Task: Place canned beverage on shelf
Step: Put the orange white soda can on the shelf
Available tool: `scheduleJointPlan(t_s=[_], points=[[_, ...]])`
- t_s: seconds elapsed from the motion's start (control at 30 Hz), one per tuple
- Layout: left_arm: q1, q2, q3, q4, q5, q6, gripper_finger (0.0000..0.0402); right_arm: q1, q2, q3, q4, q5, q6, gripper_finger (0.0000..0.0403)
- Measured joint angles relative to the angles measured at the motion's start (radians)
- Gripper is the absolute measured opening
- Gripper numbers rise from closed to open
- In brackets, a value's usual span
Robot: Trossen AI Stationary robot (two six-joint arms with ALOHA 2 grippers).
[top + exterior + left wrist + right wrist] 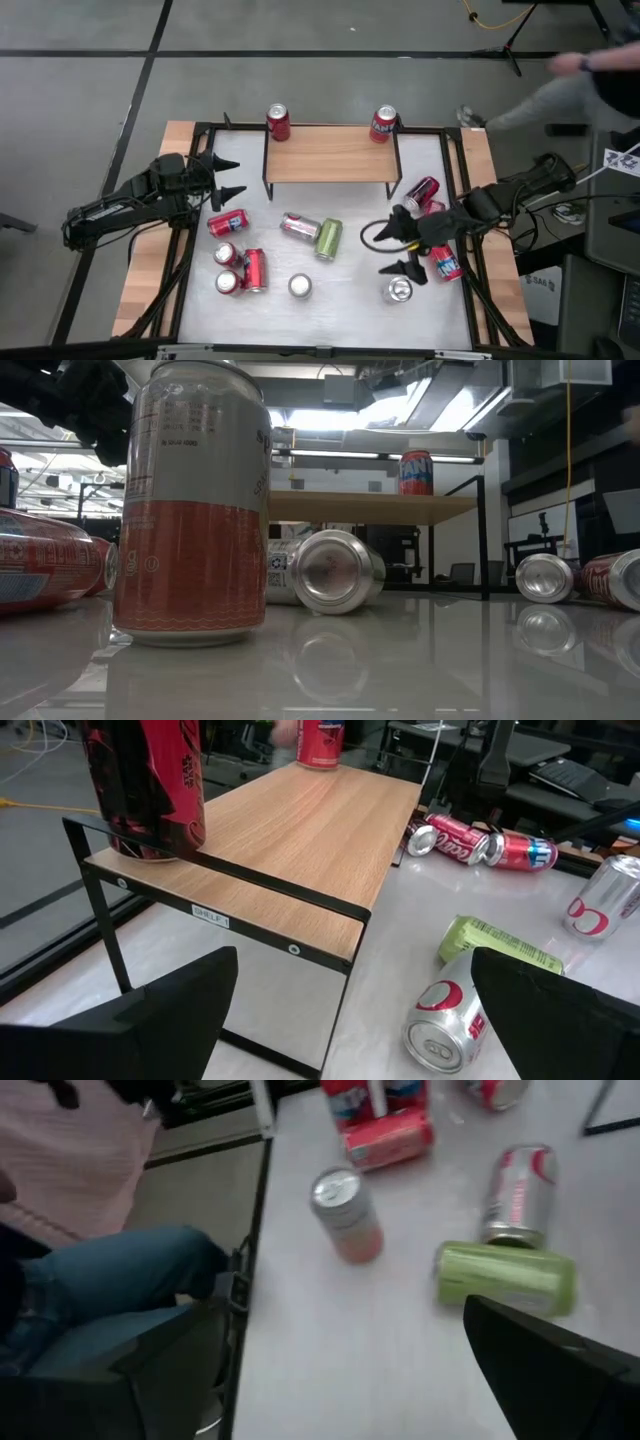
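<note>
The shelf (330, 152) stands at the table's far middle, its light-wood top on thin black legs. Two red cans stand upright on its far corners, one at the left (278, 122) and one at the right (384, 124). The shelf also shows in the left wrist view (290, 830) and the low view (370, 508). My left gripper (237, 178) is open and empty, just left of the shelf's left end. My right gripper (387, 252) is open and empty over the table, near-right of the shelf, between a green can (329, 238) lying on its side and an upright silver can (398, 290).
Several loose cans are on the white table: a silver-red one (298, 226) lying by the green can, red ones at the left (228, 222) (250, 270), an upright one (300, 287), and red ones by my right arm (422, 192) (445, 262). A person (560, 85) moves beyond the far right corner.
</note>
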Motion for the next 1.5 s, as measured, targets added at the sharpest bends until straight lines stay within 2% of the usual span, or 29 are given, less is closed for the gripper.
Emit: scheduleJointPlan(t_s=[0.27, 0.53, 0.77, 1.23, 1.5], points=[[0.0, 0.0, 0.0, 0.0, 0.0, 0.0, 0.0396, 0.033, 0.086, 0.0, 0.112, 0.005, -0.004, 0.039], [0.0, 0.0, 0.0, 0.0, 0.0, 0.0, 0.0396, 0.032, 0.198, 0.0, 0.325, 0.147, -0.053, 0.039], [0.0, 0.0, 0.0, 0.0, 0.0, 0.0, 0.0396, 0.03, 0.261, 0.002, 0.357, 0.188, -0.1, 0.039], [0.0, 0.0, 0.0, 0.0, 0.0, -0.059, 0.0396, 0.03, 0.401, 0.003, 0.581, 0.324, -0.188, 0.039], [0.0, 0.0, 0.0, 0.001, 0.0, -0.06, 0.0396, 0.032, 0.516, 0.003, 0.734, 0.325, -0.188, 0.039]])
